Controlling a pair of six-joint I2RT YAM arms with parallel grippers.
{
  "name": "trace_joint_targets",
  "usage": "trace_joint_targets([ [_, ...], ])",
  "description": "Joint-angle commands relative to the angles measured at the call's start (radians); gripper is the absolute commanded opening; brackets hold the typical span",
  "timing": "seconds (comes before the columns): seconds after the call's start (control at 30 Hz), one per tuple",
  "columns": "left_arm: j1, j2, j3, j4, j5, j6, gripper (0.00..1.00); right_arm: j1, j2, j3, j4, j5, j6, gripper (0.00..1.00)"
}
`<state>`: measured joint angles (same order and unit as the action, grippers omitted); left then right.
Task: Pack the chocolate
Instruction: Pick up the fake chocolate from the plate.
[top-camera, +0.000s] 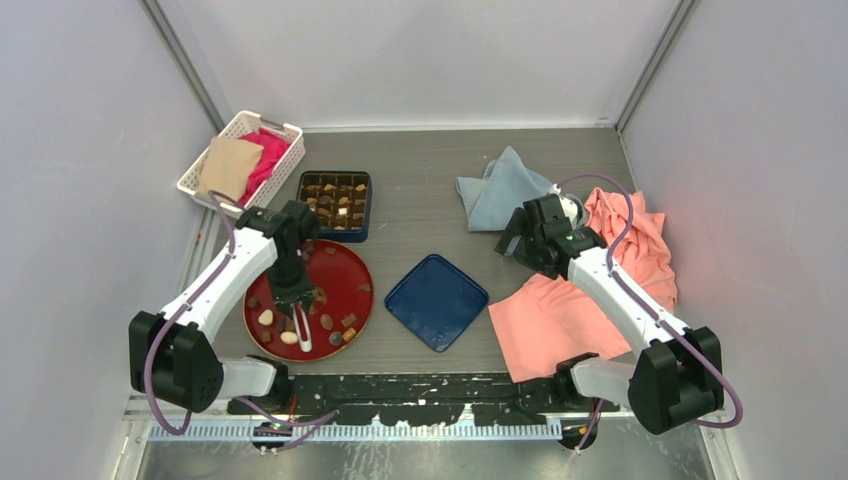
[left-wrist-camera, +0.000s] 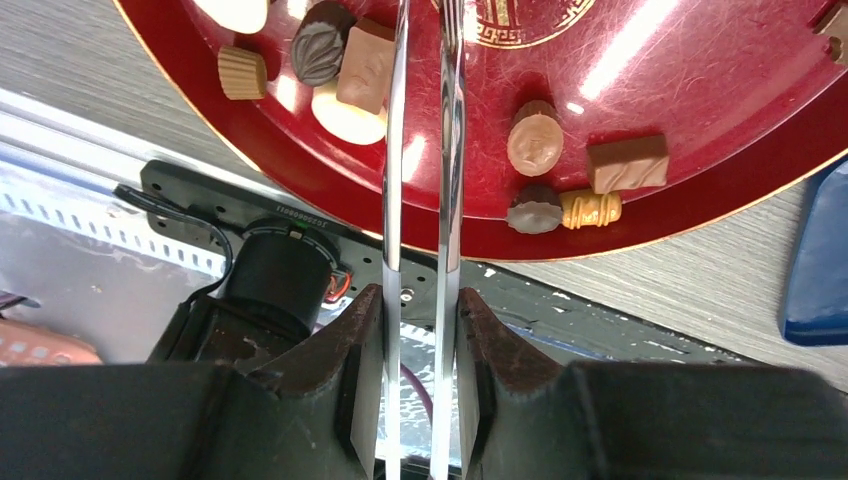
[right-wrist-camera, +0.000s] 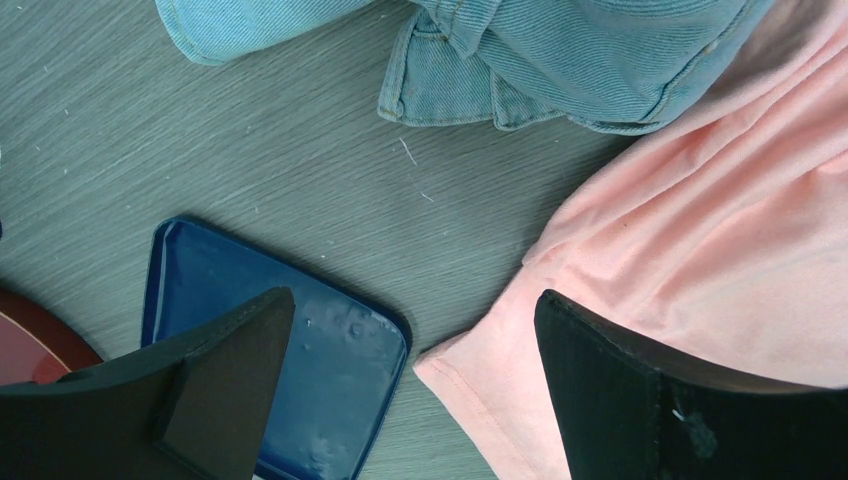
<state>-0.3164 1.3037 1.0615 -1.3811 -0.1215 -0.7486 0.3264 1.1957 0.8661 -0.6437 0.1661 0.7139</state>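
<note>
The chocolate (top-camera: 327, 321) lies as several loose pieces on a round red plate (top-camera: 350, 272); more pieces fill a dark blue box (top-camera: 335, 204) behind it. In the left wrist view, tan, dark and cream pieces (left-wrist-camera: 537, 145) sit near the plate's (left-wrist-camera: 700, 120) near rim. My left gripper (top-camera: 294, 297) (left-wrist-camera: 420, 335) is over the plate, shut on metal tongs (top-camera: 302, 333) (left-wrist-camera: 392, 150). The tong arms stand slightly apart and their tips run out of the wrist view. My right gripper (top-camera: 513, 243) (right-wrist-camera: 415, 345) is open and empty, hovering above the table between the blue lid and the pink cloth.
A dark blue lid (top-camera: 437, 301) (right-wrist-camera: 300, 350) lies flat at table centre. A denim cloth (top-camera: 500, 186) (right-wrist-camera: 560, 60) and a pink cloth (top-camera: 590, 300) (right-wrist-camera: 700, 250) lie to the right. A white basket (top-camera: 240, 160) with cloths stands at the back left.
</note>
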Motion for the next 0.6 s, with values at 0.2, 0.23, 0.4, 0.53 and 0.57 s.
trace_joint_targets([
  [0.2,0.094,-0.044,-0.043,0.069,0.043,0.029,0.33,0.003,-0.028,0.036,0.024,0.012,0.000,0.96],
  [0.23,0.103,-0.048,-0.050,0.079,0.048,0.032,0.33,0.003,-0.026,0.037,0.024,0.012,0.001,0.96],
  [0.4,0.150,-0.038,-0.082,0.130,0.058,0.062,0.33,0.003,-0.026,0.040,0.021,0.014,0.002,0.96],
  [0.53,0.181,-0.031,-0.090,0.157,0.086,0.086,0.33,0.003,-0.035,0.040,0.016,0.023,0.001,0.96],
  [0.57,0.187,-0.027,-0.092,0.164,0.094,0.093,0.33,0.002,-0.037,0.039,0.015,0.025,0.001,0.96],
])
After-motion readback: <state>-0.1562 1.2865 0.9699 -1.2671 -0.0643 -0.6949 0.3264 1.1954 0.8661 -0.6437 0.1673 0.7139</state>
